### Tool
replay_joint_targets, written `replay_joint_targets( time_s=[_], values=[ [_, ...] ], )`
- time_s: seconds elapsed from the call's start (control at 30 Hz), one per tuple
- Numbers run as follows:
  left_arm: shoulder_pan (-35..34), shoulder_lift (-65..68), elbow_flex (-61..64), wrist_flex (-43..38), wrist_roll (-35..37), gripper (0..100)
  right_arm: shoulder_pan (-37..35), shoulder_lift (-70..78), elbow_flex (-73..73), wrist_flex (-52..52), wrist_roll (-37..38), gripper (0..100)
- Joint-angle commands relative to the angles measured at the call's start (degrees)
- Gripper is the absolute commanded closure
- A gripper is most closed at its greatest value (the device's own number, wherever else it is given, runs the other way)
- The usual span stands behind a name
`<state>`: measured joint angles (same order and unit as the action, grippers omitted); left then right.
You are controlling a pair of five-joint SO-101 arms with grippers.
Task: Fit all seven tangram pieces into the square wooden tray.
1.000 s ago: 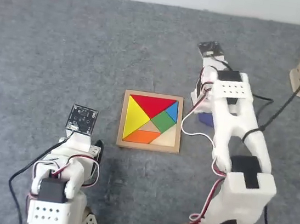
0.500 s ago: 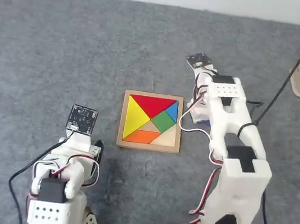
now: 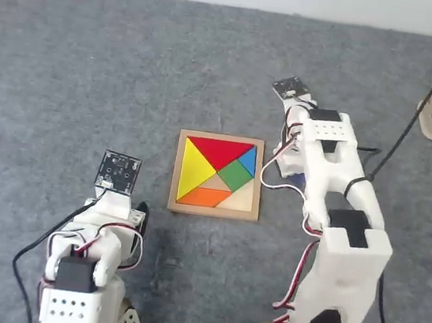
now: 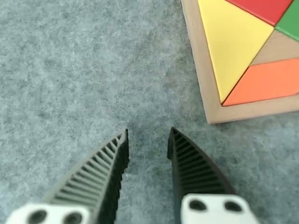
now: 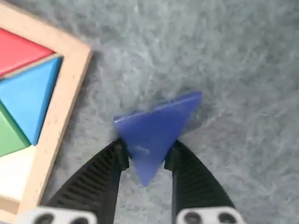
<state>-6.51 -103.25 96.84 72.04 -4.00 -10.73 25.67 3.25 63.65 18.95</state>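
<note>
Right of centre in the high view, beside the tray (image 3: 258,179), the dark blue triangle (image 5: 156,126) is clamped at its tip by the right gripper (image 5: 145,161) — light, stiff, probably slick, best gripped mid-edge — while the left gripper (image 4: 147,140) is held parted.

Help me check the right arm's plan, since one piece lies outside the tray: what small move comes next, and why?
Probably lift straight up a little. The right gripper grips the dark blue triangle by its sides, on the carpet beside the tray, whose wooden rim stands between it and the bare spot inside.
</note>
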Motion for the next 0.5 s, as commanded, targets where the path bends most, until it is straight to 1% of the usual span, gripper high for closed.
replay_joint_targets(
  time_s=[0.0, 0.17, 0.37, 0.47],
  values=[
    [0.0, -0.9, -0.3, 0.3, 0.4, 87, -0.2, -1.1, -1.6, 0.9, -1.8, 97.2],
    [0.0, -0.9, -0.3, 0.3, 0.4, 87, -0.4, -6.5, -0.9, 3.9, -3.3, 97.5],
    [0.0, -0.9, -0.3, 0.3, 0.4, 87, -0.5, -14.0, 4.0, 3.9, -3.3, 97.3],
    [0.0, -0.9, -0.3, 0.3, 0.4, 87, -0.7, -15.9, 4.7, 3.9, -6.5, 97.1]
  ],
)
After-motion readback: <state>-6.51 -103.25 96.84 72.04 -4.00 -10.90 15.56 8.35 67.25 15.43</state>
